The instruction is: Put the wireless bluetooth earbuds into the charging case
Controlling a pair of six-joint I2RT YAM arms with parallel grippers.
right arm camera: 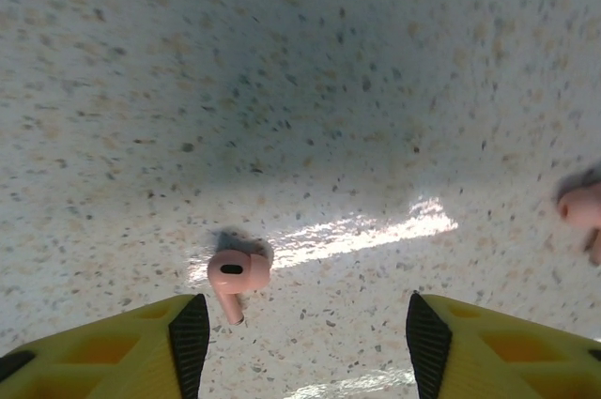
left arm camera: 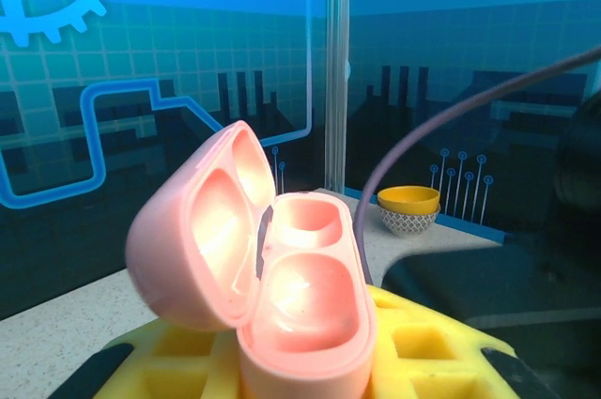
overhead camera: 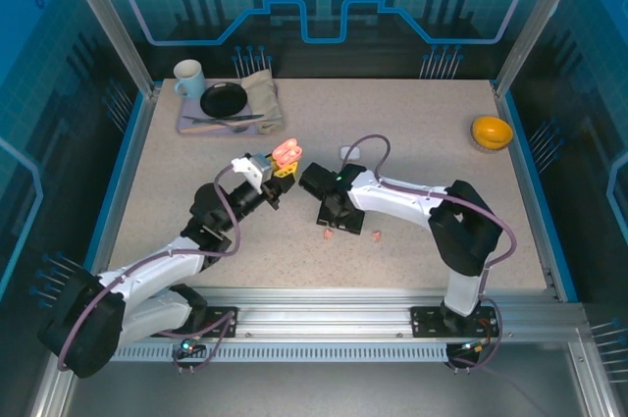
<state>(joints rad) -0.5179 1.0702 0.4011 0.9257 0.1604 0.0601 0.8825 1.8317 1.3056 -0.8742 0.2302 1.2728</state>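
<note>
1. Left wrist: nearest your lens, the pink charging case (left arm camera: pixel 300 324) is clamped between the yellow fingers (left arm camera: pixel 174 357) of the left pincer (left arm camera: pixel 305 366). Its lid is swung open to the left and both hollow wells face you. Beyond it to the right, a yellow bowl (left arm camera: pixel 408 199) stands on the tabletop (left arm camera: pixel 56 324).
2. Right wrist: your right pincer (right arm camera: pixel 305 347) hangs open over the speckled tabletop. A pink earbud (right arm camera: pixel 235 277) lies between its fingers, closer to the left one and touching neither. A second pink earbud (right arm camera: pixel 582 211) lies at the right edge.
3. Top external: the left pincer holds the case up near the middle of the tabletop. The right pincer is just beside it, pointing down over the earbuds, which lie apart from each other. A mug (overhead camera: pixel 188 78), a black plate (overhead camera: pixel 224 100) and a cloth (overhead camera: pixel 263 98) sit in the far left corner.
</note>
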